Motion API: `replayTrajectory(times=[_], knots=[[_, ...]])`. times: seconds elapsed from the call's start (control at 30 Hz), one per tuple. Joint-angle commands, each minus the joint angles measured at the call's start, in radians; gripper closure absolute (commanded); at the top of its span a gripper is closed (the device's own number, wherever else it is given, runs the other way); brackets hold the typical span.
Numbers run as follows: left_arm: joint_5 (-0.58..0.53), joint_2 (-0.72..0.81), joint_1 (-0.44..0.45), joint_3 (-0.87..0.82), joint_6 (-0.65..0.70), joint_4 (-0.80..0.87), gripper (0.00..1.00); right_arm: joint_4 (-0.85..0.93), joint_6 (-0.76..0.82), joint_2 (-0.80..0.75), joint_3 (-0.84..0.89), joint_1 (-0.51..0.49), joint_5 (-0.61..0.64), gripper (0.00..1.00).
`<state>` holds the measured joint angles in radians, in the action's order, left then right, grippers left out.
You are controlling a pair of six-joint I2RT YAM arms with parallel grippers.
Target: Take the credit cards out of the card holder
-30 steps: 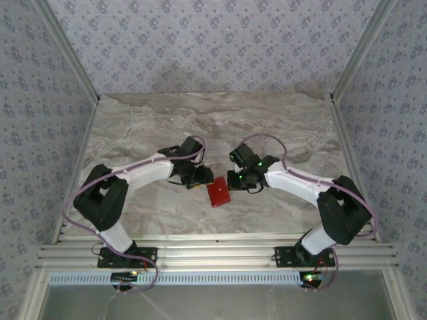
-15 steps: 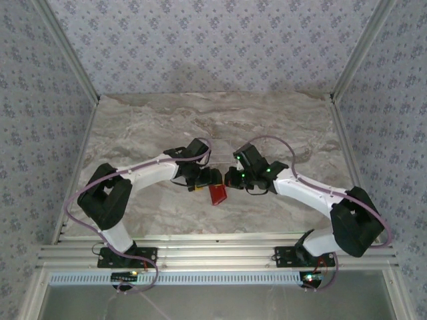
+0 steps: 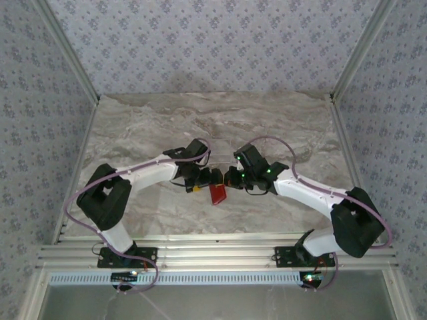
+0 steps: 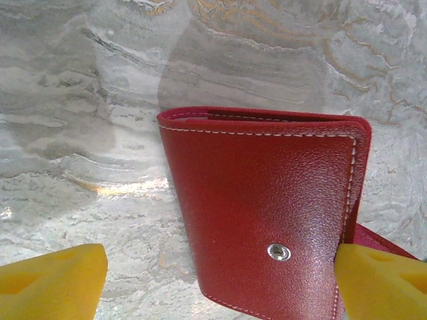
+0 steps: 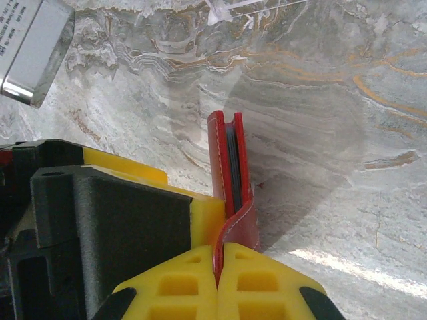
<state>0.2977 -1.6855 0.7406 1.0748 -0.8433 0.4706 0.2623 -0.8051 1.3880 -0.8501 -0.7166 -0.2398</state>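
The red card holder [image 3: 217, 194] is held up off the marble table, between my two grippers. In the left wrist view its outer cover [image 4: 267, 193], with a metal snap stud, sits between the wide-apart yellow fingers [image 4: 53, 280] of my open left gripper [image 4: 217, 283]. The right-hand finger [image 4: 380, 283] is at the cover's edge. My right gripper [image 5: 220, 250] is shut on a red flap of the card holder [image 5: 230, 167]. Dark edges of the credit cards [image 5: 231, 157] show between the covers. From above, the left gripper [image 3: 208, 179] and right gripper [image 3: 229, 179] face each other over it.
A faint clear plastic sheet [image 5: 227, 10] lies on the table just beyond the card holder. The left gripper's black and yellow finger block [image 5: 100, 207] is close beside the right fingers. Open marble surface [image 3: 213, 120] stretches to the back wall.
The left jaws have opened wide. The right gripper has lifted the card holder a little.
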Motion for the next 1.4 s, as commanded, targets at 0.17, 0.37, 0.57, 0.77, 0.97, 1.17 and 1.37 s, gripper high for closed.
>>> replayTrajectory(times=[0.17,0.37,0.57,0.77,0.97,1.17,1.37], knots=[[0.002,0.097,-0.006,-0.027,-0.038,-0.060,0.09,-0.006,-0.024,-0.030,0.014,-0.009,0.001,1.00],[0.052,0.067,-0.008,-0.043,-0.044,-0.098,0.09,-0.015,-0.031,-0.024,0.016,-0.006,-0.004,1.00],[0.010,0.050,-0.008,-0.041,-0.034,-0.050,0.19,-0.003,-0.035,-0.032,0.024,-0.005,0.017,1.00],[-0.062,0.080,-0.010,-0.039,0.005,0.021,0.38,0.033,-0.032,-0.040,0.031,0.001,0.056,1.00],[-0.076,0.085,-0.013,-0.035,0.026,0.052,0.40,0.015,-0.033,-0.044,0.038,0.009,0.036,1.00],[-0.049,0.120,-0.018,-0.035,0.006,0.004,0.29,0.013,-0.027,-0.073,0.011,0.008,0.025,1.00],[-0.022,0.123,-0.020,-0.025,-0.001,-0.016,0.19,0.014,-0.031,-0.067,0.012,0.002,0.019,1.00]])
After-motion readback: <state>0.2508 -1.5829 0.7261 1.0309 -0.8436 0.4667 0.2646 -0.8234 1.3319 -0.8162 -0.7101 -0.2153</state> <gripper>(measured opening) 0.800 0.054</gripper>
